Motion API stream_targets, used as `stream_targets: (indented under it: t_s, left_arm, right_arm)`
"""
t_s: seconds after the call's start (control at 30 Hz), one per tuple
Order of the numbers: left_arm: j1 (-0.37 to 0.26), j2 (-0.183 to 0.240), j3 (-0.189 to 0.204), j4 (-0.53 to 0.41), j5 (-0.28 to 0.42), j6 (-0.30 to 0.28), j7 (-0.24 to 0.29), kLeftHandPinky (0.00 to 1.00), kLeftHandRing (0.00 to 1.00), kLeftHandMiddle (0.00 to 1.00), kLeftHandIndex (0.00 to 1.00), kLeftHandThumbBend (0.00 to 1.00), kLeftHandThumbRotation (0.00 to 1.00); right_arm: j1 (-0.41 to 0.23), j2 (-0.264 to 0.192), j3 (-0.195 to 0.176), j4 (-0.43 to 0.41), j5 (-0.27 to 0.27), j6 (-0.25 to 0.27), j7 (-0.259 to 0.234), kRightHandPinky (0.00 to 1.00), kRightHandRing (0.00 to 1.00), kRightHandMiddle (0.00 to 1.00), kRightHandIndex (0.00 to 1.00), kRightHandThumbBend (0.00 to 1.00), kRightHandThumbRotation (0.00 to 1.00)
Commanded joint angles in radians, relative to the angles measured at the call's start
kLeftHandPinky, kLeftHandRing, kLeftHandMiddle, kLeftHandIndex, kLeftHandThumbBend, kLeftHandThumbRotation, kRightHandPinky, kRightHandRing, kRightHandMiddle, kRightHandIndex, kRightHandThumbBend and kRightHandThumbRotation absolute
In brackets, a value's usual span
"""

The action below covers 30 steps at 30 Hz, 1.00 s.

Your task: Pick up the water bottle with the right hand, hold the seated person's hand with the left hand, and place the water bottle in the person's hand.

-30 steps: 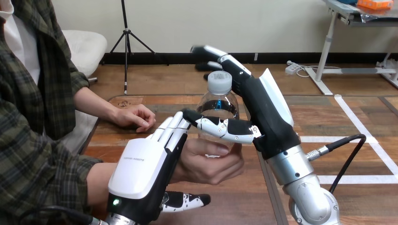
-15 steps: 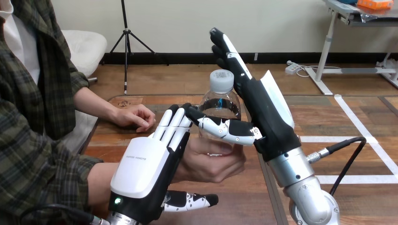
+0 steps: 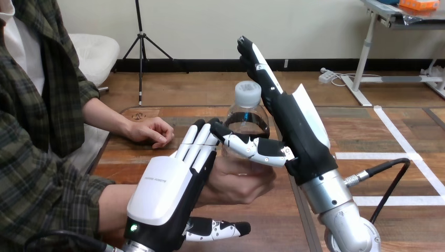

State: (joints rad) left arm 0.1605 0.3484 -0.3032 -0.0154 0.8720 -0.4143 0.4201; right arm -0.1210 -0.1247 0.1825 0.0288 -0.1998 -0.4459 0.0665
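Water bottle (image 3: 246, 118) stands upright in the person's near hand (image 3: 239, 184), above the table (image 3: 367, 131). The right hand (image 3: 296, 131) is beside it, fingers straight and pointing up, thumb stretched across its front. The left hand (image 3: 162, 189) rests with straight, released fingers against the person's near hand.

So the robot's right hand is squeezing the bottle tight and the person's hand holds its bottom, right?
Not quite: the head view shows the right hand open, fingers straight, beside the water bottle. The person's hand does hold its bottom.
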Motion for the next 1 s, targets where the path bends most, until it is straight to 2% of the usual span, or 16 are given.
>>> stream_targets:
  t_s: [0.0, 0.13, 0.2, 0.4, 0.57, 0.63, 0.73, 0.83, 0.87, 0.9, 0.97]
  left_arm:
    - [-0.061, -0.005, -0.017, 0.028, -0.023, -0.075, 0.044, 0.75, 1.00, 1.00, 1.00, 1.00, 0.37]
    - [-0.067, -0.017, -0.018, 0.051, -0.061, -0.117, 0.051, 0.74, 1.00, 1.00, 1.00, 1.00, 0.38]
    - [-0.071, -0.027, -0.021, 0.069, -0.069, -0.143, 0.072, 0.74, 1.00, 1.00, 1.00, 1.00, 0.37]
    - [-0.078, -0.040, -0.027, 0.110, -0.063, -0.203, 0.127, 0.72, 0.98, 1.00, 1.00, 1.00, 0.36]
    - [-0.073, -0.056, -0.029, 0.128, -0.042, -0.218, 0.168, 0.67, 0.95, 1.00, 1.00, 0.96, 0.40]
    - [-0.077, -0.068, -0.031, 0.142, -0.064, -0.242, 0.176, 0.62, 0.91, 0.98, 1.00, 0.88, 0.45]
    - [-0.084, -0.086, -0.031, 0.175, -0.074, -0.274, 0.209, 0.56, 0.88, 0.96, 0.97, 0.79, 0.46]
    - [-0.090, -0.099, -0.032, 0.201, -0.110, -0.312, 0.208, 0.49, 0.86, 0.94, 0.94, 0.67, 0.47]
    - [-0.090, -0.104, -0.031, 0.206, -0.112, -0.313, 0.210, 0.48, 0.86, 0.94, 0.94, 0.64, 0.48]
    - [-0.090, -0.106, -0.030, 0.208, -0.111, -0.311, 0.212, 0.44, 0.84, 0.92, 0.91, 0.56, 0.50]
    - [-0.089, -0.108, -0.029, 0.210, -0.111, -0.313, 0.213, 0.42, 0.83, 0.91, 0.89, 0.50, 0.52]
  right_arm:
    - [-0.026, 0.000, -0.027, -0.069, 0.025, -0.018, -0.001, 1.00, 1.00, 1.00, 1.00, 0.43, 0.00]
    - [-0.020, 0.002, -0.031, -0.077, 0.026, -0.022, -0.006, 1.00, 1.00, 1.00, 1.00, 0.40, 0.00]
    - [-0.012, 0.004, -0.034, -0.084, 0.035, -0.027, -0.006, 1.00, 1.00, 1.00, 1.00, 0.39, 0.00]
    - [0.014, 0.024, -0.039, -0.094, 0.046, -0.036, -0.023, 1.00, 1.00, 1.00, 1.00, 0.34, 0.00]
    - [0.033, 0.042, -0.040, -0.109, 0.033, -0.028, -0.046, 1.00, 1.00, 1.00, 1.00, 0.28, 0.00]
    - [0.039, 0.048, -0.041, -0.105, 0.038, -0.035, -0.054, 1.00, 1.00, 1.00, 1.00, 0.22, 0.00]
    - [0.052, 0.059, -0.040, -0.111, 0.054, -0.036, -0.057, 1.00, 1.00, 1.00, 1.00, 0.18, 0.00]
    - [0.053, 0.062, -0.042, -0.103, 0.041, -0.053, -0.070, 1.00, 1.00, 1.00, 1.00, 0.15, 0.00]
    - [0.056, 0.065, -0.043, -0.106, 0.039, -0.051, -0.074, 1.00, 1.00, 1.00, 1.00, 0.14, 0.00]
    - [0.058, 0.068, -0.043, -0.108, 0.038, -0.049, -0.076, 1.00, 1.00, 1.00, 1.00, 0.12, 0.00]
    - [0.062, 0.073, -0.045, -0.105, 0.033, -0.057, -0.083, 1.00, 1.00, 1.00, 1.00, 0.10, 0.00]
